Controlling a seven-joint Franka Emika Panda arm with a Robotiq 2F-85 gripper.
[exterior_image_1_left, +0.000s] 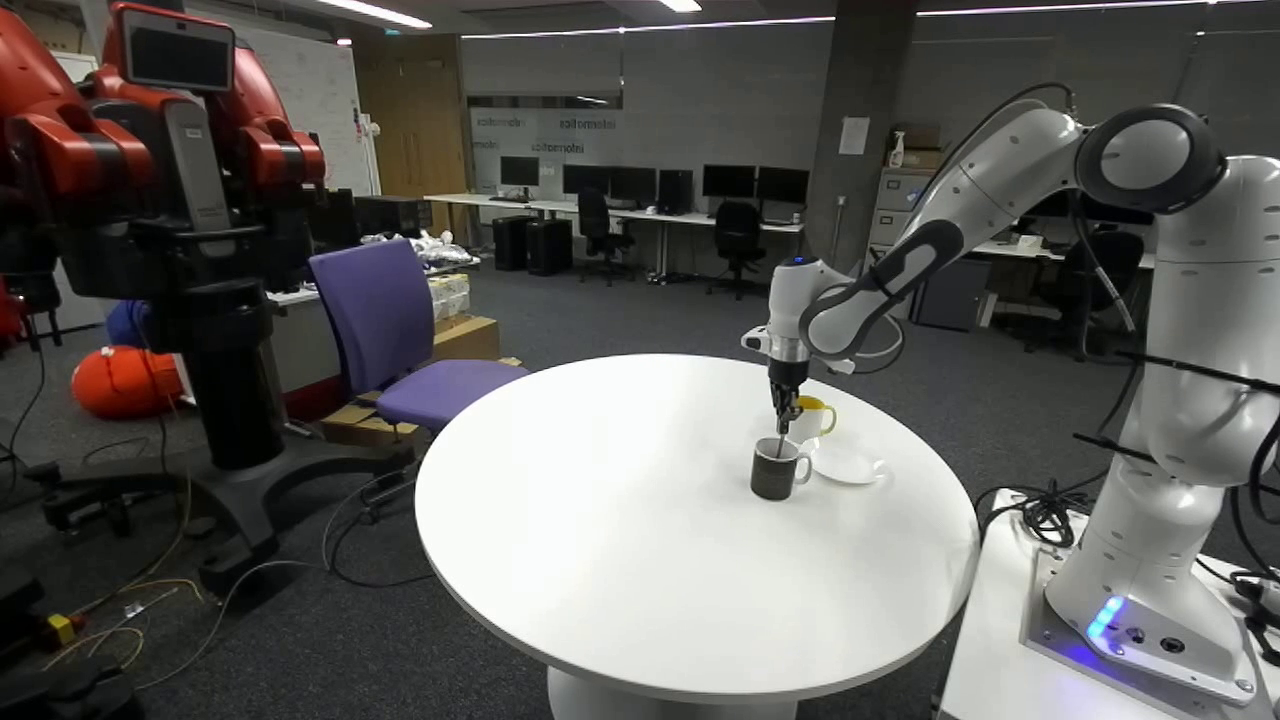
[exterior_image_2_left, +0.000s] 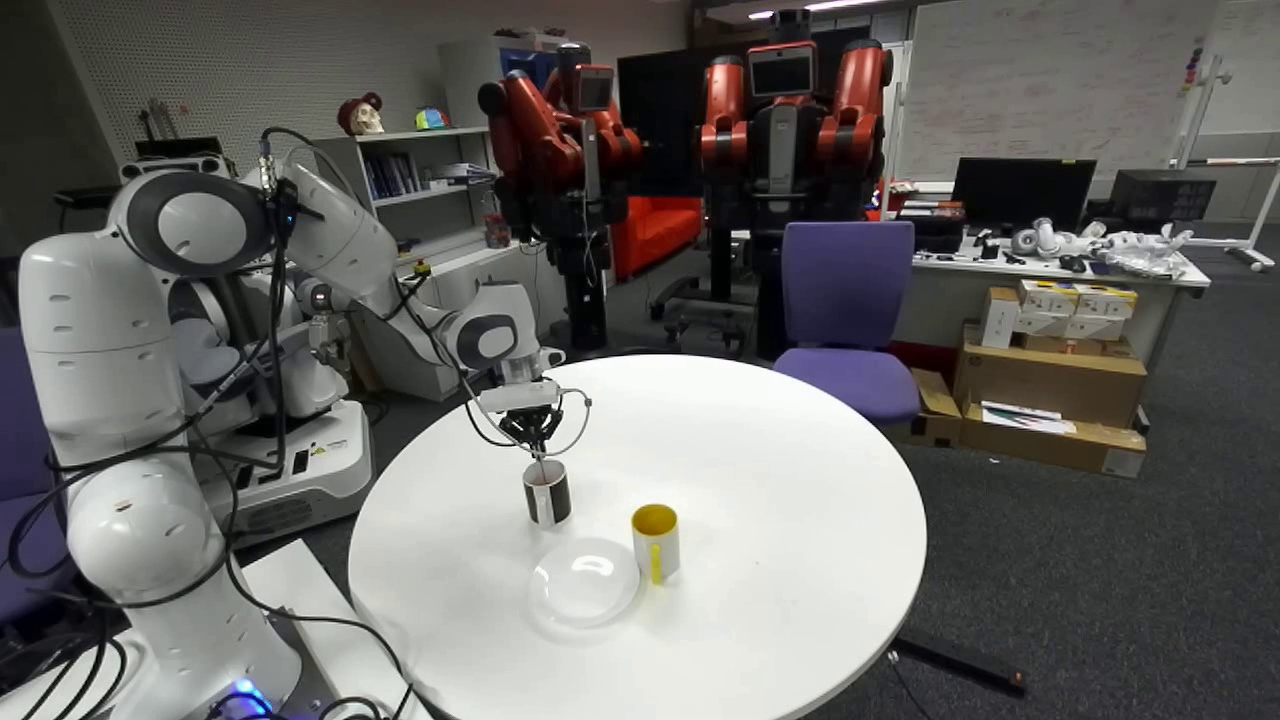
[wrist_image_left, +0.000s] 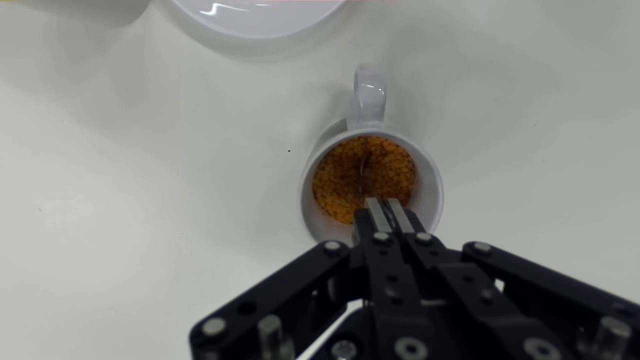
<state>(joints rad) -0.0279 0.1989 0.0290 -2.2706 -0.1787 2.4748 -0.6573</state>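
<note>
So, our gripper (wrist_image_left: 383, 203) is pinching what looks like a spoon (exterior_image_1_left: 781, 447) dipped in the mug (exterior_image_1_left: 772, 481); if we drift sideways, the mug could topple.

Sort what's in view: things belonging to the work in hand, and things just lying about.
In the work, apparently:
white-handled dark mug, with orange-brown contents
gripper, shut on a slim utensil that reaches into that mug

Just lying or standing about:
yellow-handled white mug
white plate
purple chair
cardboard boxes
</note>
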